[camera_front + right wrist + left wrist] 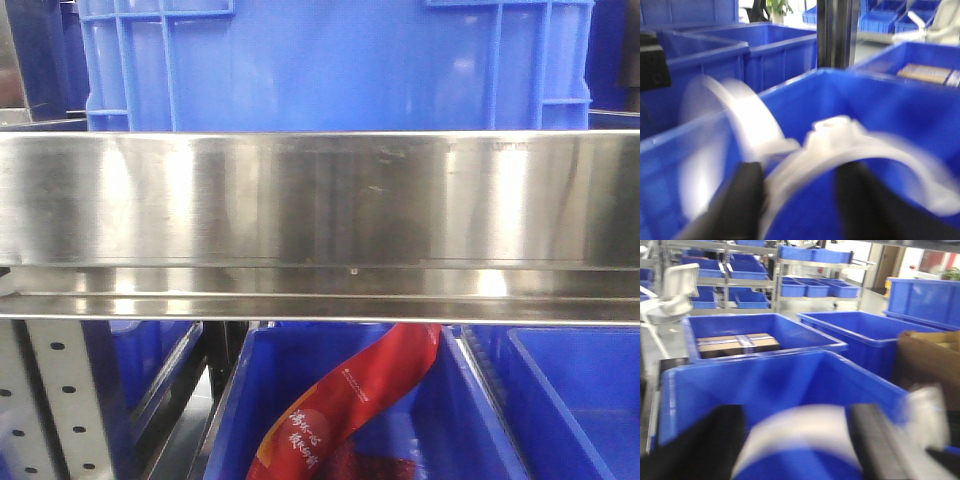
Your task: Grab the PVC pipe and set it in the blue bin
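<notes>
Fingers [747, 200] pinch PVC pipe [850, 145] above blue bin [790, 95] rim.

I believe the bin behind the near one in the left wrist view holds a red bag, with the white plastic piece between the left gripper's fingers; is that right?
Not quite. In the left wrist view that bin holds a taped brown cardboard box, not a red bag. The rest stands: the blurred white plastic piece sits between the left gripper's dark fingers.

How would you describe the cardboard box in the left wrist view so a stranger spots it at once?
Start at the big blue bin nearest the camera. The bin just behind it holds the cardboard box. It is the only brown, flat, taped thing lying inside a bin.
</notes>
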